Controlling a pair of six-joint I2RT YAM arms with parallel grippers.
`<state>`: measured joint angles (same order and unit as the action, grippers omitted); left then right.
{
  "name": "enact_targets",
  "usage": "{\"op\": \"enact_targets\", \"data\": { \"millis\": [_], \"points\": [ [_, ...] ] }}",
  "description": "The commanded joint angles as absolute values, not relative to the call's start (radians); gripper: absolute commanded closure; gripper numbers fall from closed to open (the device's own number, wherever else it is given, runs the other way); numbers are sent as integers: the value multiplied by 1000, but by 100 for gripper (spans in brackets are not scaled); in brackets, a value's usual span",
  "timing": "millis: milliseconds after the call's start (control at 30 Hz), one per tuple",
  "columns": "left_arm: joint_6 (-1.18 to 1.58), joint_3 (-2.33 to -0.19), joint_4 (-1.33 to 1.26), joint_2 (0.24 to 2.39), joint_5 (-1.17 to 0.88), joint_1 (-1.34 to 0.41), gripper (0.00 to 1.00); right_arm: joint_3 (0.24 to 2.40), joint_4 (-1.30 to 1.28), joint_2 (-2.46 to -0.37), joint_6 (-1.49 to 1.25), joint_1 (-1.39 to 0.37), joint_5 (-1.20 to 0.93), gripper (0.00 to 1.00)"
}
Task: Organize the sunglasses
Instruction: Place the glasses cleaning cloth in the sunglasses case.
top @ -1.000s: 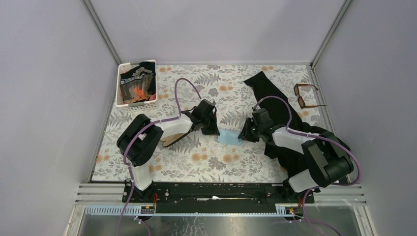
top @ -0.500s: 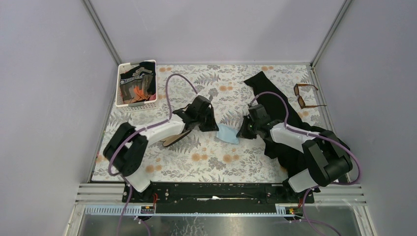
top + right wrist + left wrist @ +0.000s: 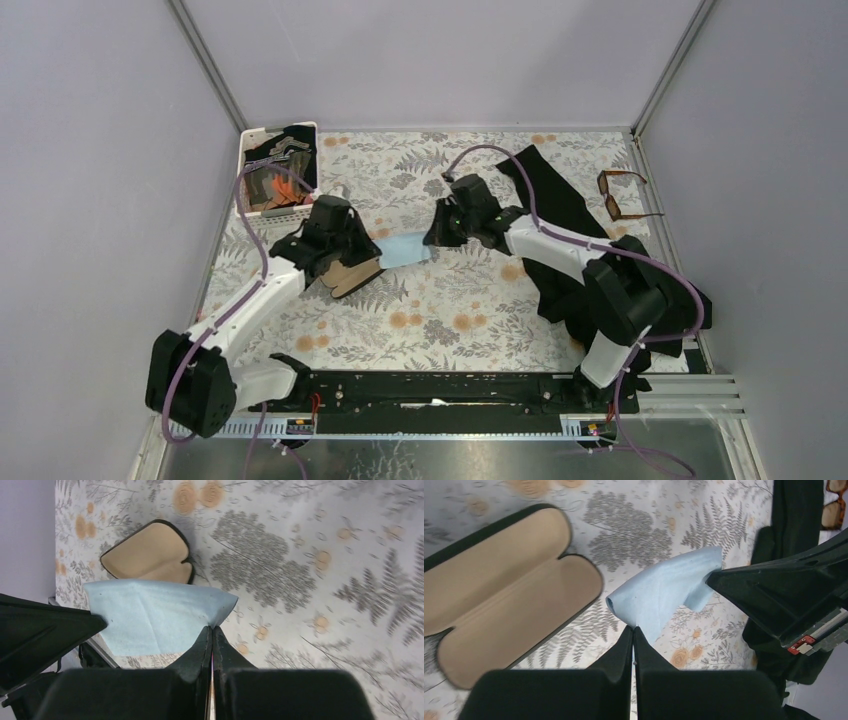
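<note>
The sunglasses (image 3: 622, 195), amber-framed with dark lenses, lie at the far right of the table, apart from both arms; the left wrist view catches them in its top right corner (image 3: 835, 499). A light-blue cloth (image 3: 405, 250) hangs stretched between my two grippers above the table. My left gripper (image 3: 378, 252) is shut on one corner of the cloth (image 3: 664, 592), fingertips together (image 3: 633, 628). My right gripper (image 3: 432, 240) is shut on the opposite corner (image 3: 211, 628) of the cloth (image 3: 150, 617). The open glasses case (image 3: 352, 277) with tan lining lies just below the left gripper.
A white basket (image 3: 280, 170) holding dark items stands at the back left. A long black cloth (image 3: 560, 210) drapes from the back right down past the right arm. Grey walls close in the floral table (image 3: 450, 320) on three sides.
Both arms have moved left and toward the back, carrying the blue cloth off the table centre. The right gripper shut on the cloth's corner; the left arm folded in.
</note>
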<state>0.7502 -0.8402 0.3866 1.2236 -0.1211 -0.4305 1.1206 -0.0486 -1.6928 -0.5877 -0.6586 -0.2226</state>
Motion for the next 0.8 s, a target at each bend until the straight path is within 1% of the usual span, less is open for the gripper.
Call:
{"op": "enact_targets", "data": {
  "millis": [0, 367, 533, 767],
  "points": [
    [749, -806, 522, 1143, -76, -362, 100, 1275, -63, -1791, -568, -711, -265, 100],
    [776, -754, 649, 1080, -3, -260, 100, 1546, -109, -2027, -542, -819, -320, 100],
    [787, -719, 645, 1089, 63, -238, 100, 1580, -117, -2076, -535, -832, -346, 100],
    [780, -667, 553, 1172, 42, -225, 100, 1571, -132, -2123, -517, -836, -341, 100]
  ]
}}
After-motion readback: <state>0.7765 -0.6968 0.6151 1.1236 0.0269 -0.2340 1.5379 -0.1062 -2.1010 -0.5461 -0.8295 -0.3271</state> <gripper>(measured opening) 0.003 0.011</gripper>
